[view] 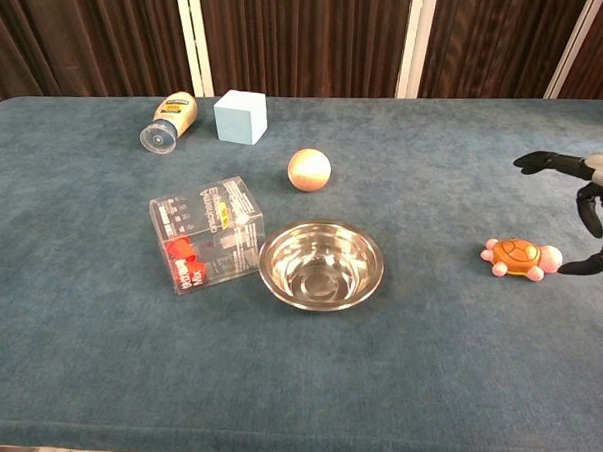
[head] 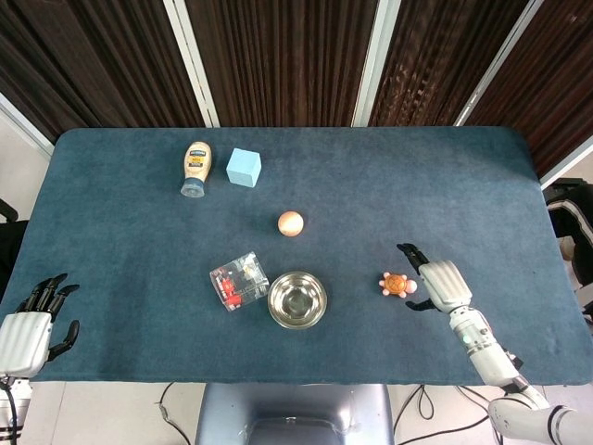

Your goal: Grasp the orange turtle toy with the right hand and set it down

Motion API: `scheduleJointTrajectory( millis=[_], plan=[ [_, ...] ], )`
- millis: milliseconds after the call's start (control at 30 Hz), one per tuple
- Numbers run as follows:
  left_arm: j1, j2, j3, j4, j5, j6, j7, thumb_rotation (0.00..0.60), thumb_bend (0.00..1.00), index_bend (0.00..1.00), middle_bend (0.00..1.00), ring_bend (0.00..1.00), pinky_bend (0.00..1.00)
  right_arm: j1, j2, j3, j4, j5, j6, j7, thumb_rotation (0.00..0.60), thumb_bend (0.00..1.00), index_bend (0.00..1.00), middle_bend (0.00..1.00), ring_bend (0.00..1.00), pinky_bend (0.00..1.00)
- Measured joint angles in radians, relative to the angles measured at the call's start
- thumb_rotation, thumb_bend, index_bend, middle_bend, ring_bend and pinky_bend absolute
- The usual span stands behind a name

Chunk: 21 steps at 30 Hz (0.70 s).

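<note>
The orange turtle toy, with pink head and feet, lies on the blue table right of the steel bowl. My right hand hovers just right of it, fingers spread apart and holding nothing; one fingertip comes close to the toy's right end. My left hand is held over the table's near left corner with its fingers apart and nothing in them; the chest view does not show it.
A steel bowl sits near the table's middle, a clear plastic box left of it. Behind them are a peach ball, a light blue cube and a lying mayonnaise bottle.
</note>
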State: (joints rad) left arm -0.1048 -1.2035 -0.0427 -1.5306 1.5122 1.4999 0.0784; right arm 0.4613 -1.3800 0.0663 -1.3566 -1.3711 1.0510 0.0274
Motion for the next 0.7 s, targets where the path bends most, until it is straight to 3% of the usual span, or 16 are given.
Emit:
scheduleJointTrajectory(
  millis=[133, 200, 300, 500, 700],
  plan=[
    [0.002, 0.002, 0.000, -0.003, 0.001, 0.004, 0.002, 0.600, 0.43, 0.22, 0.11, 0.11, 0.35, -0.037, 0.104, -0.007, -0.121, 0.025, 0.017, -0.006, 0.600, 0.03, 0.02, 0.17, 0.40, 0.59],
    [0.003, 0.003, -0.001, -0.006, 0.002, 0.007, 0.004, 0.600, 0.43, 0.22, 0.11, 0.11, 0.35, -0.069, 0.164, -0.015, -0.188, 0.038, 0.044, -0.016, 0.600, 0.03, 0.10, 0.17, 0.26, 0.41],
    [0.005, 0.005, -0.001, -0.012, 0.004, 0.013, 0.009, 0.600, 0.43, 0.22, 0.10, 0.11, 0.35, -0.122, 0.230, -0.026, -0.257, 0.039, 0.120, -0.036, 0.600, 0.03, 0.18, 0.16, 0.17, 0.29],
    [0.008, 0.010, 0.000, -0.030, 0.005, 0.017, 0.031, 0.600, 0.43, 0.22, 0.10, 0.11, 0.35, -0.261, 0.274, -0.061, -0.288, -0.005, 0.346, -0.084, 0.600, 0.03, 0.17, 0.14, 0.03, 0.24],
    [0.013, 0.021, 0.003, -0.054, 0.011, 0.026, 0.054, 0.600, 0.43, 0.21, 0.11, 0.11, 0.35, -0.321, 0.301, -0.087, -0.297, -0.088, 0.419, -0.087, 0.600, 0.03, 0.10, 0.11, 0.02, 0.24]
  ],
)
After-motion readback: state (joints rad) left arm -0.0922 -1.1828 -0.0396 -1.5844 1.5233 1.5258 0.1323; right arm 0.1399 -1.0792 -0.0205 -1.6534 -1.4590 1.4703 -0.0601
